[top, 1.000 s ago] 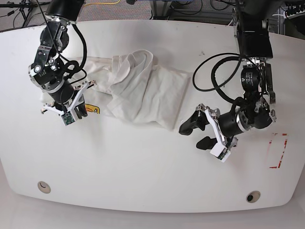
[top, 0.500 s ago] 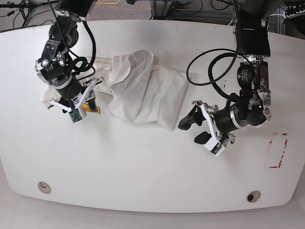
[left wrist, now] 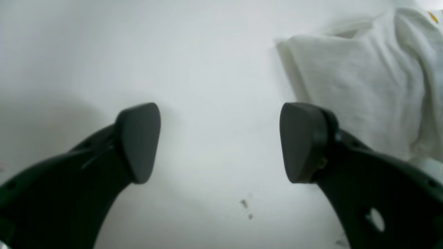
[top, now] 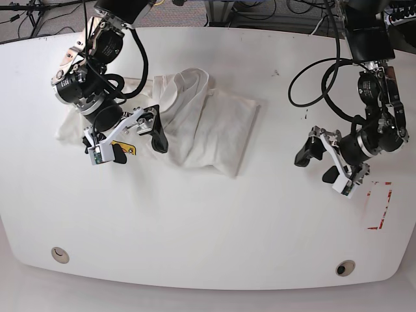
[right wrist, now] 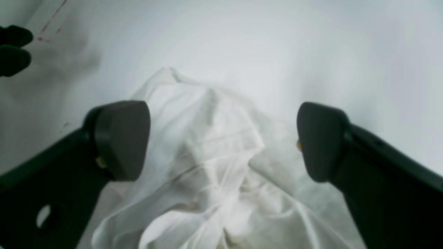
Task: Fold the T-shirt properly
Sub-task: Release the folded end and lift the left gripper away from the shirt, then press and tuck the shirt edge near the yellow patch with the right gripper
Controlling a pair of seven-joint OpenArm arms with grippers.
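— Off-white cotton, bunched up: is that the T-shirt (top: 195,123)?

— Yes. It lies crumpled on the white table (top: 208,234), toward the far-left part of the base view, in a loose heap with overlapping folds. A bit of yellow-orange print (top: 123,149) peeks out at its near-left edge, and part of the cloth spreads out to the left behind the arm.

— Where is the right gripper (top: 133,138)?

— Over the left side of the shirt, on the base view's left. Its two dark fingers (right wrist: 121,138) stand wide apart. In its wrist view the rumpled cloth fills the space below and between them, but neither pad pinches any fabric.

— So it holds nothing?

— Nothing that I can see. The cloth looks slack beneath it.

— And the left gripper (top: 318,162)?

— On the base view's right, well apart from the shirt, above bare table. Its fingers (left wrist: 138,138) are spread too, with only white tabletop between them. Its wrist view shows a corner of the shirt (left wrist: 363,97) off to the upper right, not touching the pads.

— Anything else on the table?

— Red tape marks (top: 382,205) near the right edge, just beside the left gripper, and two small round fittings (top: 60,254) near the front edge. Black cables (top: 312,84) loop off the left arm.
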